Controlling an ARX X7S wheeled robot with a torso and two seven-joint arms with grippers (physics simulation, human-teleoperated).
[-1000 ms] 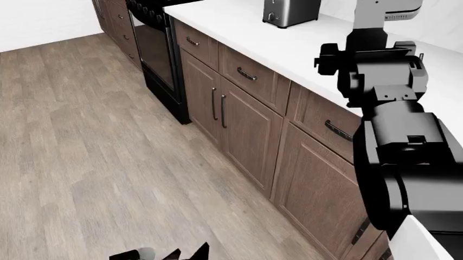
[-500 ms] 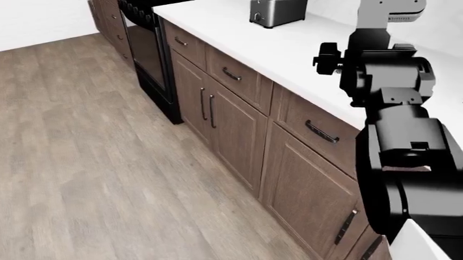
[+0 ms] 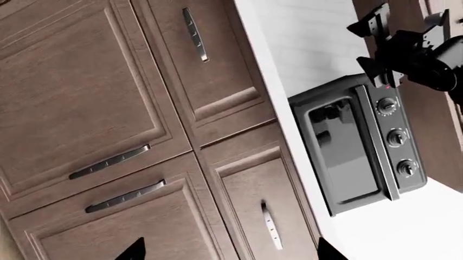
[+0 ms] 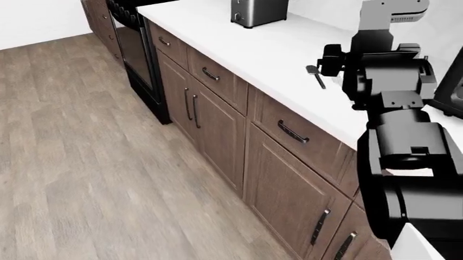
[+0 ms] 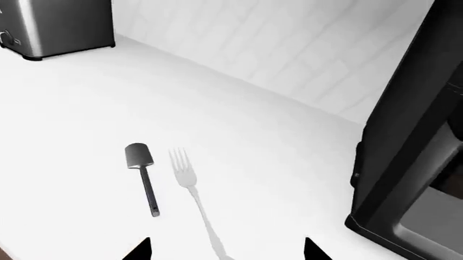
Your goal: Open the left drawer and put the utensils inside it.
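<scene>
below my right gripper (image 5: 225,250), jaws apart and empty: spatula (image 5: 142,174), fork (image 5: 190,187) on counter (image 5: 72,108). left drawer (image 4: 295,131) shut. nothing done.

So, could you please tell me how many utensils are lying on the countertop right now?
2. The black spatula and the silver fork lie side by side on the white countertop, between the toaster and the toaster oven. The arm may hide others in the head view.
</scene>
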